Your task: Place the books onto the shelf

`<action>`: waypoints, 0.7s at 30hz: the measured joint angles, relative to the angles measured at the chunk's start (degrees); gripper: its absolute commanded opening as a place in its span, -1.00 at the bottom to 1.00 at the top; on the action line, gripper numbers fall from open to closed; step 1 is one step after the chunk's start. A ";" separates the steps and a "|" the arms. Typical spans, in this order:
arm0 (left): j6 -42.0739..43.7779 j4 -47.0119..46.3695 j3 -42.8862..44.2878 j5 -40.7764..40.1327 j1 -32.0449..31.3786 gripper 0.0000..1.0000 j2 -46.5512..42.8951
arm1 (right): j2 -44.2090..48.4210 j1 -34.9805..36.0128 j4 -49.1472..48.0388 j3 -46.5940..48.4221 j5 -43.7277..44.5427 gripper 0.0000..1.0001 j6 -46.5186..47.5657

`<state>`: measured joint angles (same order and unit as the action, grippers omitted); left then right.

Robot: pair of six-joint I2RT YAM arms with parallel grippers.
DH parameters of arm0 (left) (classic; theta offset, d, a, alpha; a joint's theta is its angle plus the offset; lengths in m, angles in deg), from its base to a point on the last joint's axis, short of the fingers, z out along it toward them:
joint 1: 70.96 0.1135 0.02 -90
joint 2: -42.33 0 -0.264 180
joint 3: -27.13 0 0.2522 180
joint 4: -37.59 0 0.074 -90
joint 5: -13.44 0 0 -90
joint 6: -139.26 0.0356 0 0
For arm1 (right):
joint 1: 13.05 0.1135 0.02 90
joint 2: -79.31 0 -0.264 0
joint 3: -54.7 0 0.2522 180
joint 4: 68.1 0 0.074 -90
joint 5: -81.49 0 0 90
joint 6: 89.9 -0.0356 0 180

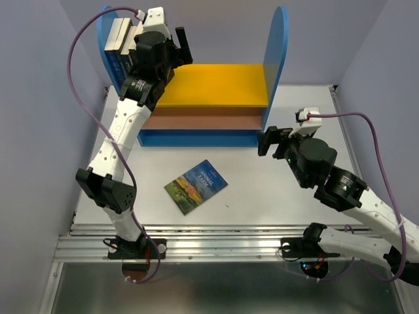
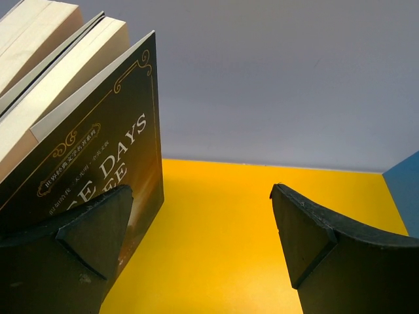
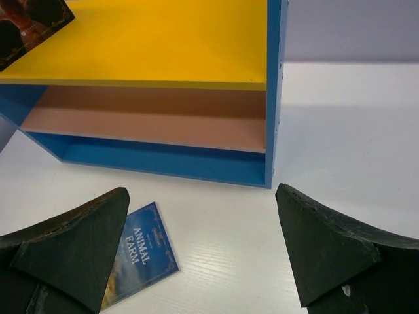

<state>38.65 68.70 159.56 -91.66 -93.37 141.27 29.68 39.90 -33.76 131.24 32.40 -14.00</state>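
Left claw (image 2: pixel 200 191): wide open, empty, touching the shelved books (image 1: pixel 121 39) at far left.
Right claw (image 3: pixel 201 191): wide open, empty.
Animal Farm (image 1: pixel 196 186): flat on the surface (image 1: pixel 294 196), just near of the shelf (image 1: pixel 278 46).
Risk: left claw snags the outer cover and topples the row.

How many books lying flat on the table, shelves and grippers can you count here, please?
book lying flat on the table: 1
shelf: 1
grippers: 2, the left gripper and the right gripper, both open
Total: 4
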 measured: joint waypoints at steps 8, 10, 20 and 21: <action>0.00 -0.04 -0.20 2.80 0.00 0.98 -1.11 | -0.24 0.00 0.00 0.00 -0.26 1.00 0.02; 0.00 -0.61 -0.57 3.69 0.00 0.98 -1.81 | -0.37 0.00 0.02 -0.02 -0.39 1.00 0.00; 0.02 -1.68 -1.36 7.26 -0.02 0.98 -3.26 | -0.37 0.00 0.00 -0.02 -0.44 1.00 0.00; 0.02 -1.70 -1.44 7.48 -0.04 0.98 -3.26 | -0.37 0.00 0.00 -0.02 -0.44 1.00 0.00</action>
<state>38.67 66.99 158.12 -84.18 -93.42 138.01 29.31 39.90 -33.76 131.22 31.96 -14.00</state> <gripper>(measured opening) 0.989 0.998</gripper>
